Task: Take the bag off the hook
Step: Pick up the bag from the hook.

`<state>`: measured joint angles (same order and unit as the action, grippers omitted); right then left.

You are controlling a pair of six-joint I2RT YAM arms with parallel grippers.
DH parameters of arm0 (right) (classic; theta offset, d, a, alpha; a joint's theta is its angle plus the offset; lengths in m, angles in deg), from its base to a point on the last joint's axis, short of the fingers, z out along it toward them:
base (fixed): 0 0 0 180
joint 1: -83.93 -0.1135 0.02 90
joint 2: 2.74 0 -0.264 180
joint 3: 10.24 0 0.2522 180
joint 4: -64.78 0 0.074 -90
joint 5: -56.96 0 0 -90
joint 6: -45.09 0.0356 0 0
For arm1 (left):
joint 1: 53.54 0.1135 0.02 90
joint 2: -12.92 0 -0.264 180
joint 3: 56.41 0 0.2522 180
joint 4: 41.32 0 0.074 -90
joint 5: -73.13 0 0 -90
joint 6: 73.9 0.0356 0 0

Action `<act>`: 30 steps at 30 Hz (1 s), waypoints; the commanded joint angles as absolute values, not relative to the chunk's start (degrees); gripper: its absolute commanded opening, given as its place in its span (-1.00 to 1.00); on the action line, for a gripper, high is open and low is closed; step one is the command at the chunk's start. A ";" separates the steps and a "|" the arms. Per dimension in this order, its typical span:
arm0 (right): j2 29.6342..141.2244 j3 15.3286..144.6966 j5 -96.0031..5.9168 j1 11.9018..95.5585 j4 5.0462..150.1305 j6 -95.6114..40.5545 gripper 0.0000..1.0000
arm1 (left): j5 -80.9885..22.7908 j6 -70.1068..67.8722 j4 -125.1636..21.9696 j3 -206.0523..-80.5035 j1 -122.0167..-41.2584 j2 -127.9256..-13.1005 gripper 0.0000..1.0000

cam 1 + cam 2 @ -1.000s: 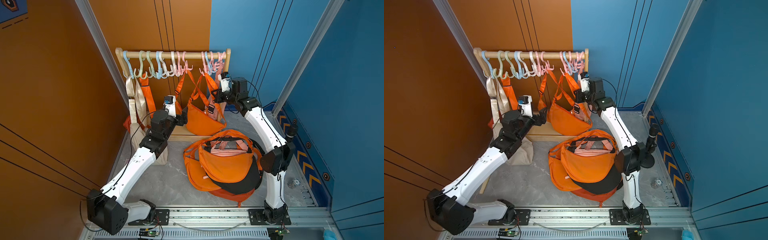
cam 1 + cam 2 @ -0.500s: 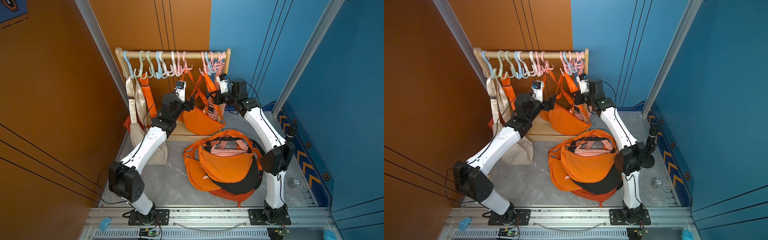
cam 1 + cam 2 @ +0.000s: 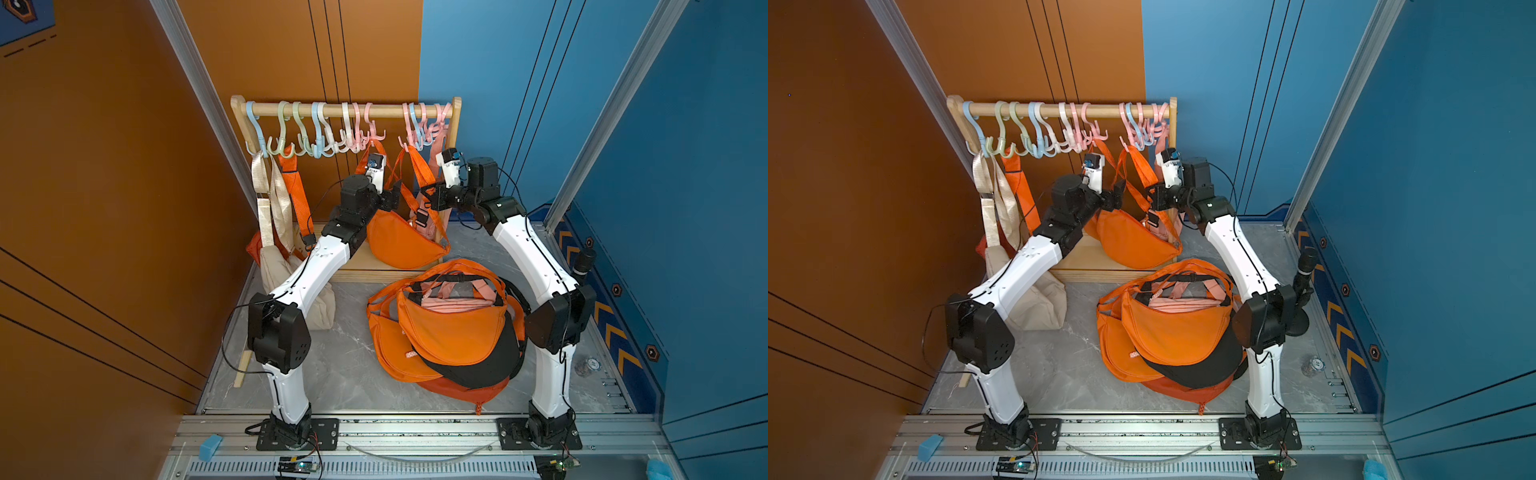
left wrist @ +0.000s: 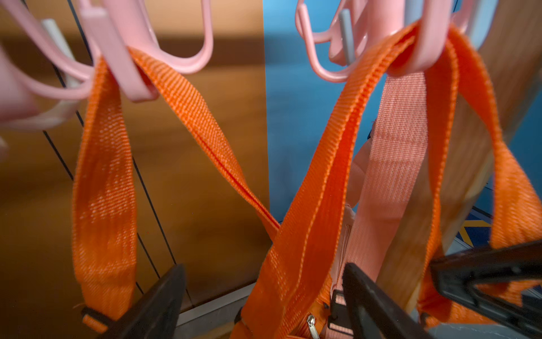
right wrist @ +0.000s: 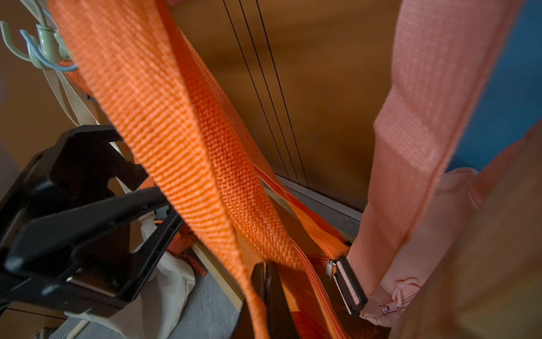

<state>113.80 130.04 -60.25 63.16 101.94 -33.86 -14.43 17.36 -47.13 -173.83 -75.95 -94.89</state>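
Orange bag hangs by its strap from pink hooks toward the wooden rail's right end. Left claw gapes wide around the strap; right claw is pressed closed against it.

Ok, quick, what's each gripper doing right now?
Left gripper: open around the orange strap, holding nothing.
Right gripper: closed; whether it pinches anything cannot be told.
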 commanded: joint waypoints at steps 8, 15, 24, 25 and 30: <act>111.09 128.59 -62.66 64.67 100.13 -31.95 -1.00 | -17.92 18.18 -48.17 -184.97 -76.72 -101.79 0.61; 111.09 128.49 -62.84 64.86 99.67 -31.62 -1.00 | -17.21 18.72 -47.34 -182.66 -76.74 -100.05 -0.59; 111.22 128.85 -62.93 64.77 98.44 -29.99 -1.00 | -18.61 18.96 -45.46 -177.17 -76.70 -95.15 -1.00; 111.21 128.85 -62.91 64.63 98.24 -29.74 -1.00 | -18.73 18.93 -45.41 -176.95 -76.74 -94.65 -1.00; 111.17 129.07 -62.69 64.07 97.10 -28.86 -1.00 | -19.39 18.80 -45.48 -177.62 -76.74 -93.19 -1.00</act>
